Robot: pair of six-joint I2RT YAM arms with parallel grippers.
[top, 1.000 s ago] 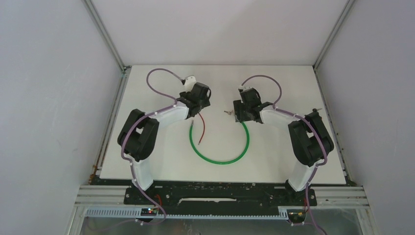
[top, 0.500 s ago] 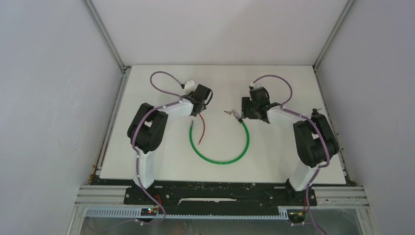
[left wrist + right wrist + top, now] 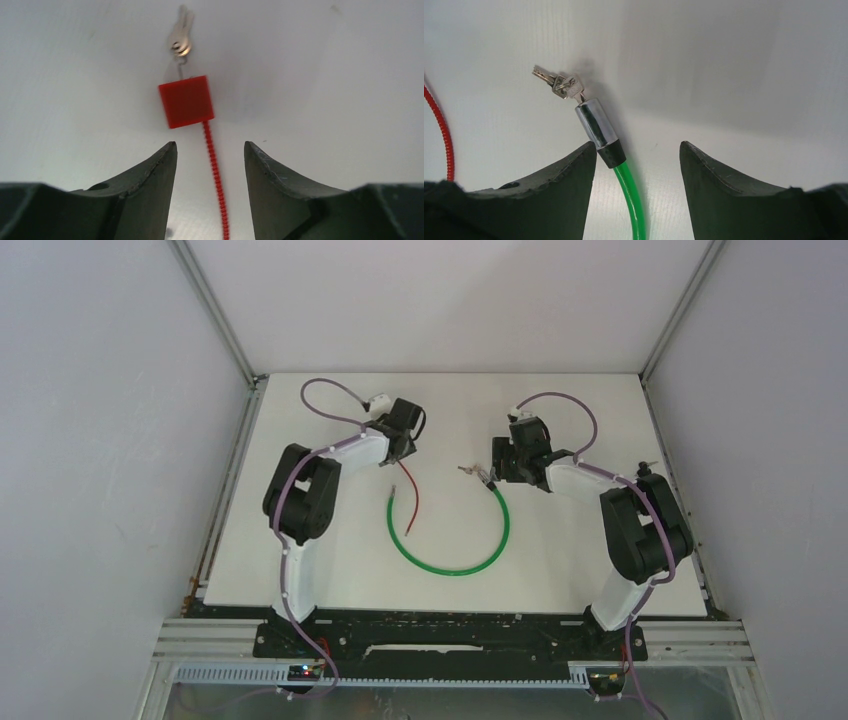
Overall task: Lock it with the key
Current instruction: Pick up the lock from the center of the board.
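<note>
A green cable lock (image 3: pixel 450 570) lies in a U on the white table. Its chrome cylinder (image 3: pixel 596 124) has a key (image 3: pixel 558 82) on a small bunch stuck in its tip. My right gripper (image 3: pixel 638 145) stands open over the cable, just behind the cylinder's black collar, with neither finger touching it; the top view puts this gripper (image 3: pixel 497 472) right of the key (image 3: pixel 466 469). A red square block (image 3: pixel 186 101) with a second key bunch (image 3: pixel 181 37) lies ahead of my left gripper (image 3: pixel 210 145). That gripper is open astride the block's red beaded cord (image 3: pixel 215 175).
The red cord (image 3: pixel 405 495) runs down inside the green U. Grey enclosure walls and metal rails (image 3: pixel 225 480) border the table on three sides. A small metal piece (image 3: pixel 650 463) shows by the right arm's elbow.
My left gripper has moved down toward the table, and its jaws have narrowed. The right gripper shifted slightly right, then held still.
</note>
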